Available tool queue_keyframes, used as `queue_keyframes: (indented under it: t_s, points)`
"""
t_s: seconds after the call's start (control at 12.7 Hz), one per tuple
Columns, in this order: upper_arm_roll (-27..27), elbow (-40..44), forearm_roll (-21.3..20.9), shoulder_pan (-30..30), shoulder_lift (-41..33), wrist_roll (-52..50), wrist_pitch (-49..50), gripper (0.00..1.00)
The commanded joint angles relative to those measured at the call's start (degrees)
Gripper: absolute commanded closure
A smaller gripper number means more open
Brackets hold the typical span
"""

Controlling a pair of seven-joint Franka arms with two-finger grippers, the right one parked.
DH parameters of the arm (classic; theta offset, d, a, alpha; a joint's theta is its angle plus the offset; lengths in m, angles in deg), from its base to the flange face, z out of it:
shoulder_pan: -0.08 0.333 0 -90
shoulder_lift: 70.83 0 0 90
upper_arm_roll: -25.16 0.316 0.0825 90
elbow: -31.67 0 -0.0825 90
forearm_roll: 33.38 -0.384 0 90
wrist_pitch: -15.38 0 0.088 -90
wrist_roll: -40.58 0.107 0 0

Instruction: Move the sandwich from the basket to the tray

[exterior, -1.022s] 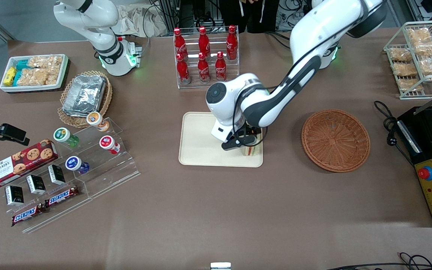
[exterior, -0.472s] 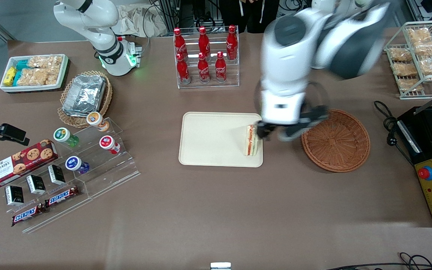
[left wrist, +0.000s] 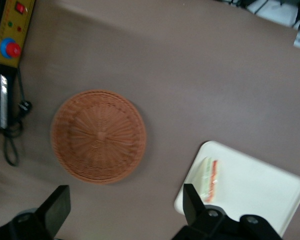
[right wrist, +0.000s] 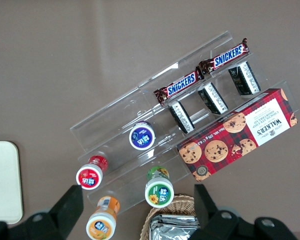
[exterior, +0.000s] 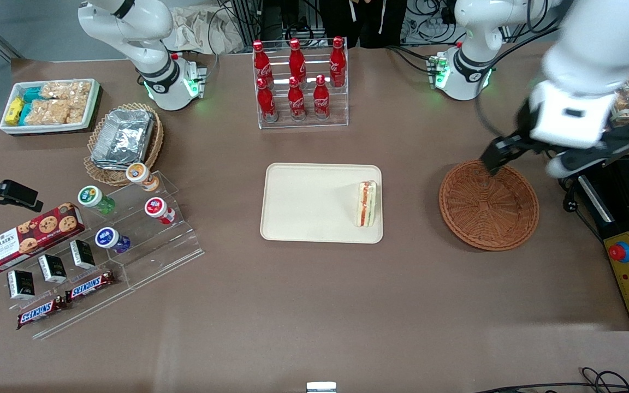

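The sandwich [exterior: 367, 203] stands on the tray [exterior: 303, 204], near the edge toward the basket [exterior: 488, 204]. My gripper [left wrist: 125, 212], fingers spread and empty, hangs high above the basket. The bread looks soft and light; I would hold it gently by the flat sides.

Left arm [exterior: 593, 43]: glossy white rounded shells, thick tube sections.
Base [exterior: 464, 76]: white round pedestal with a black ring band and green lights [exterior: 438, 73].
Cable [exterior: 479, 117]: thin, black, looping beside the arm.
Wrist block [exterior: 568, 121]: white, boxy, rounded corners, small dark slot.
Jaws: matt black, blunt and angular, standing wide apart, in the upper right of the front frame, at the working arm's end of the tabletop.
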Motion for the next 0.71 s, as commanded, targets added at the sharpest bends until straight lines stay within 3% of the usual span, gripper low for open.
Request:
queue_keyframes:
  t_s: [0.0, 0.08, 0.24, 0.47, 0.63]
  points:
    - [17.27, -8.03, 3.70, -9.76, -8.51, 17.45, 1.15, 0.00]
    - [22.04, -11.97, 3.71, -12.93, -11.84, 22.29, 1.42, 0.00]
    - [24.28, -22.33, 3.00, -14.63, -19.23, 24.53, -3.46, 0.00]
    - [24.10, -21.25, 3.53, -14.11, -18.39, 25.24, -3.41, 0.00]
    - [24.28, -19.92, 3.53, -12.28, -17.50, 33.97, -2.97, 0.00]
